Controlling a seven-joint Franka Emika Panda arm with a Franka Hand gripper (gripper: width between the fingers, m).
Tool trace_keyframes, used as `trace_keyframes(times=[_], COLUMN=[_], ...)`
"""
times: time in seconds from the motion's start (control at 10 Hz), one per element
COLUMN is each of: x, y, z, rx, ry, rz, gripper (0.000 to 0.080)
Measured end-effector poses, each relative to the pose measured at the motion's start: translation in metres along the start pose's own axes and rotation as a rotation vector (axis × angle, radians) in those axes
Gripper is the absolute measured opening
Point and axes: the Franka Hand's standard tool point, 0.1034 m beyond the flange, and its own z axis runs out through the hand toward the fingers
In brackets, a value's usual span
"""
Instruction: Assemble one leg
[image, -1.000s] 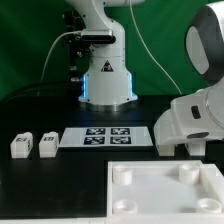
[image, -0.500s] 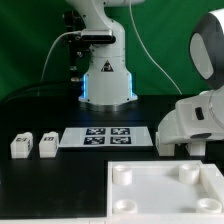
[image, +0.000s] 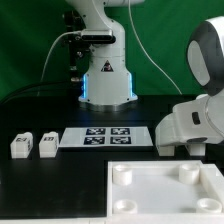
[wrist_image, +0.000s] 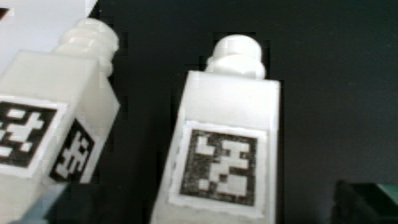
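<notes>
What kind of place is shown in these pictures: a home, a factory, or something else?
Most likely a robotics lab bench: a robot arm stands at a black table before a green backdrop, and a marker board with printed tags lies on the table.

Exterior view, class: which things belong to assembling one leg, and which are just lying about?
Job: one small white rectangular tagged leg, the one between the gripper's fingers; probably the large white square tray with round corner sockets.
Lying about: thin flat white marker board.
</notes>
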Motion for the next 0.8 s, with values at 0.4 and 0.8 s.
trace_keyframes(times=[0.4,0.8], x=[0.0000,0.0000], y=[0.0000,0.0000], z=[0.0001,0.0001], rx=[0.000,0.000], ry=[0.000,0.000], rz=[0.000,0.000], gripper=[0.0291,0.0291])
